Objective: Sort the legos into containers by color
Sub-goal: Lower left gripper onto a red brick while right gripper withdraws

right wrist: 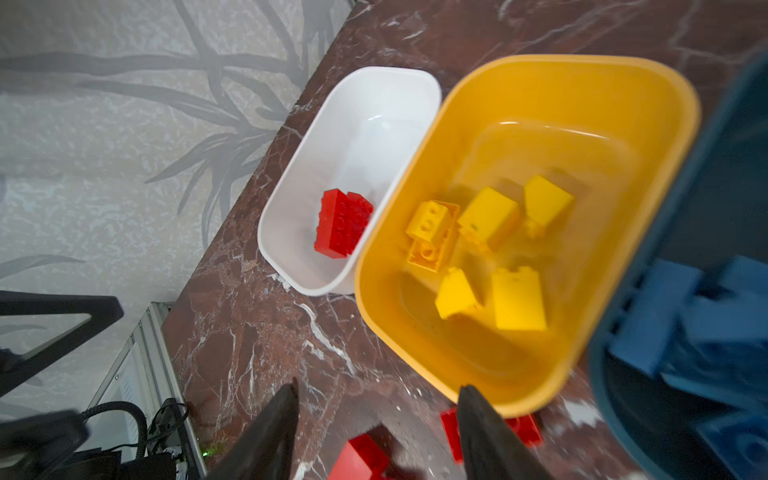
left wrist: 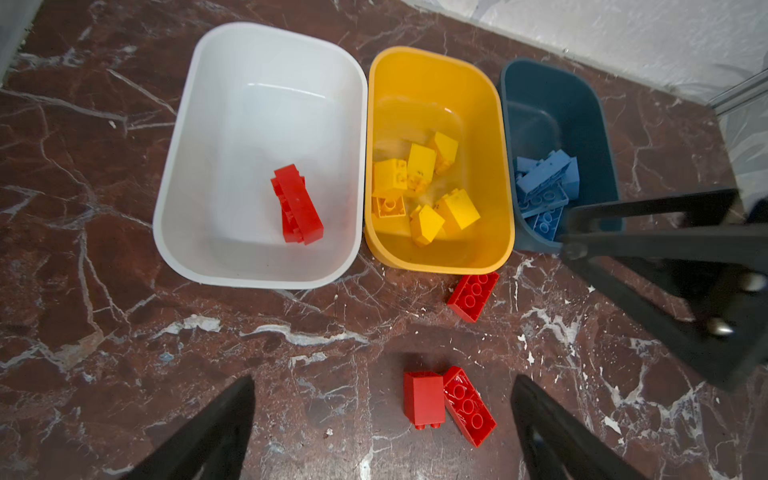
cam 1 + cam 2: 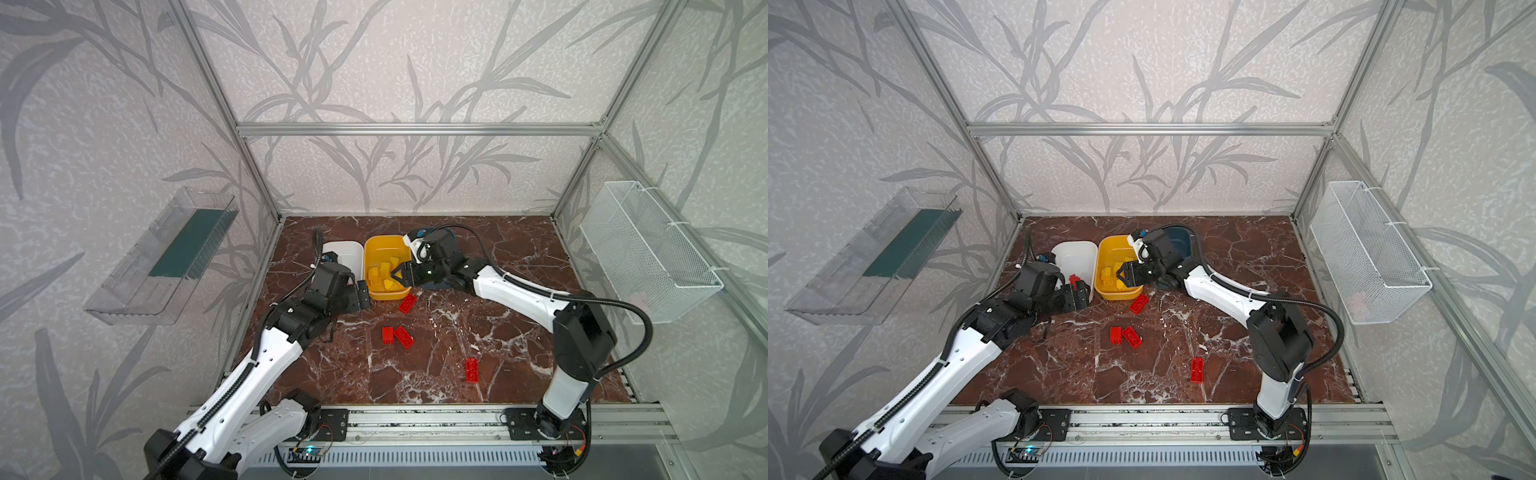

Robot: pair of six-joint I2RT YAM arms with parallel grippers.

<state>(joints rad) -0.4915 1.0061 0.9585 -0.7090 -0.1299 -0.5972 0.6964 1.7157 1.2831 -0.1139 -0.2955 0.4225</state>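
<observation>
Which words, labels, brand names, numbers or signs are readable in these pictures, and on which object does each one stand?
No text can be read in any view.
Small dark marks on a yellow brick in the yellow tub: too small to read.
Studs of the loose red bricks: any embossing is too blurred to read.

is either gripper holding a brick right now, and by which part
Nothing is held: the left gripper and the right gripper both stand open, with nothing between their jaws.
</observation>
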